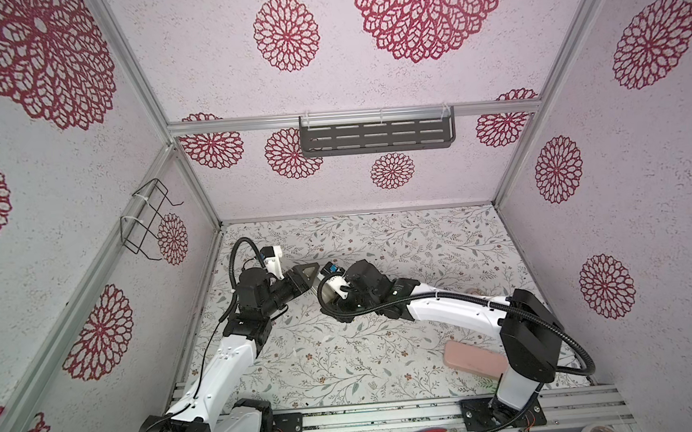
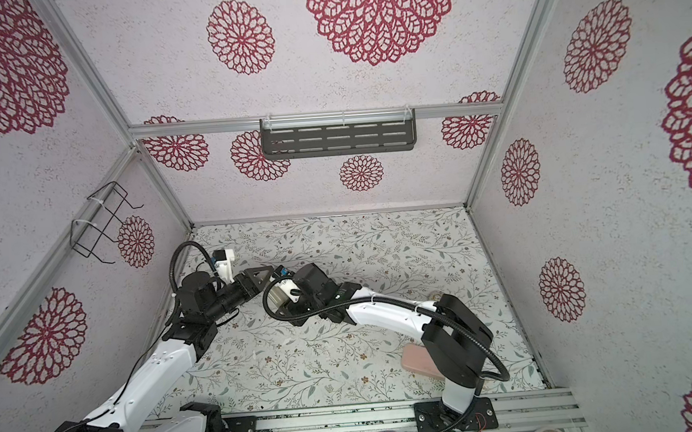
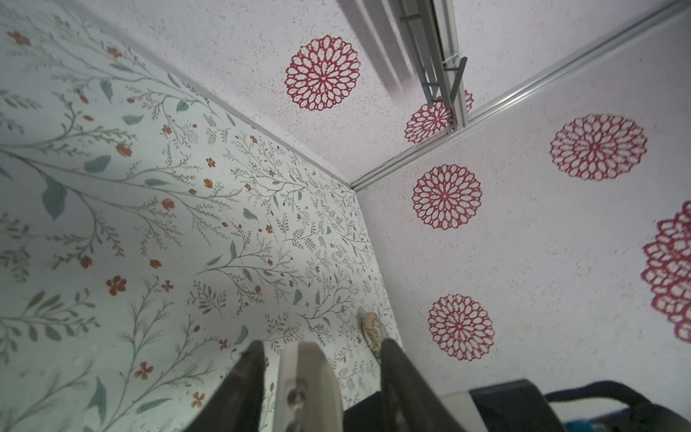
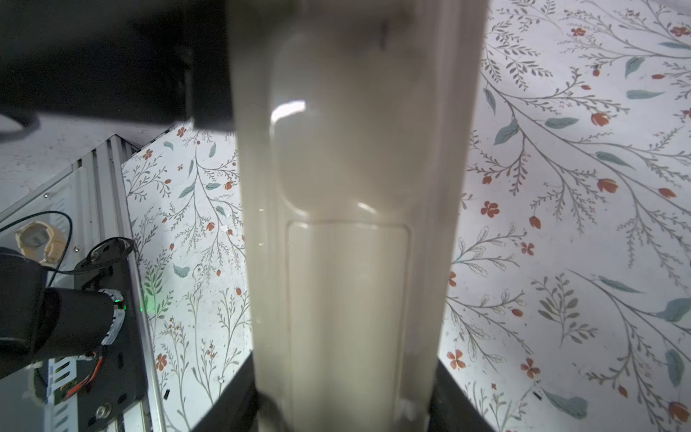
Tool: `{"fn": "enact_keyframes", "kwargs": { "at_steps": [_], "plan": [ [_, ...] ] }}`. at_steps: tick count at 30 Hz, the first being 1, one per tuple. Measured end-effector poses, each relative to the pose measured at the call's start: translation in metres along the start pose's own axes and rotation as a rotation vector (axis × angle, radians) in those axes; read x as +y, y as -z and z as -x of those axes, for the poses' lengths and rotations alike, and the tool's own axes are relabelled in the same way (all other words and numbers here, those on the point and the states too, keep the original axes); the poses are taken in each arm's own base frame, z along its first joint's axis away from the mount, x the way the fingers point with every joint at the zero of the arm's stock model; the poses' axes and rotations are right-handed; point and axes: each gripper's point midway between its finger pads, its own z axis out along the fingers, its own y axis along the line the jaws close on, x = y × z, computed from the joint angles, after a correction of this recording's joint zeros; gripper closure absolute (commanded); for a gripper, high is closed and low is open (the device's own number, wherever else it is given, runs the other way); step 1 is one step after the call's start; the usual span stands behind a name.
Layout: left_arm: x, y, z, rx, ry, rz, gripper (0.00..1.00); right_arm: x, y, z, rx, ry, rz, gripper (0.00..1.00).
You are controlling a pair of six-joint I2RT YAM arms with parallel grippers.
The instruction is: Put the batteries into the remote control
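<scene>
Floral table point(image 4: 561, 187): right end effector point(image 4: 344, 411) grips blurred remote control point(image 4: 347, 280), left end effector point(image 3: 321, 346) released

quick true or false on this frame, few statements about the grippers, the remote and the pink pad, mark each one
1. The right gripper grips the remote control. True.
2. The left gripper is clamped shut on nothing. False: its jaws stand open, with the end of the remote control between them.
3. The pink pad lies by the back wall. False: it lies near the front of the table, beside the right arm.
4. No batteries show in any view. True.
</scene>
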Motion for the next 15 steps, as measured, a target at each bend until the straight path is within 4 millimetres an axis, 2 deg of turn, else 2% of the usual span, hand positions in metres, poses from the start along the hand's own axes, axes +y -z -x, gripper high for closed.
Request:
{"fn": "enact_keyframes", "kwargs": {
  "at_steps": [3, 6, 9, 12, 15],
  "plan": [
    [-0.010, 0.004, 0.001, 0.005, -0.010, -0.033, 0.09, -0.008, 0.013, -0.004, -0.027, -0.048, 0.025, 0.93],
    [-0.027, 0.012, 0.001, 0.007, -0.035, -0.087, 0.06, -0.010, 0.030, -0.001, -0.078, -0.084, 0.077, 0.93],
    [-0.052, 0.026, 0.004, -0.005, -0.085, -0.166, 0.04, -0.002, 0.052, 0.008, -0.151, -0.089, 0.162, 0.93],
    [-0.077, 0.040, 0.005, -0.011, -0.146, -0.256, 0.01, 0.017, 0.074, 0.025, -0.222, -0.062, 0.262, 0.93],
    [-0.094, 0.048, 0.002, 0.001, -0.189, -0.325, 0.01, 0.036, 0.094, 0.041, -0.289, -0.024, 0.355, 0.93]
  ]
}}
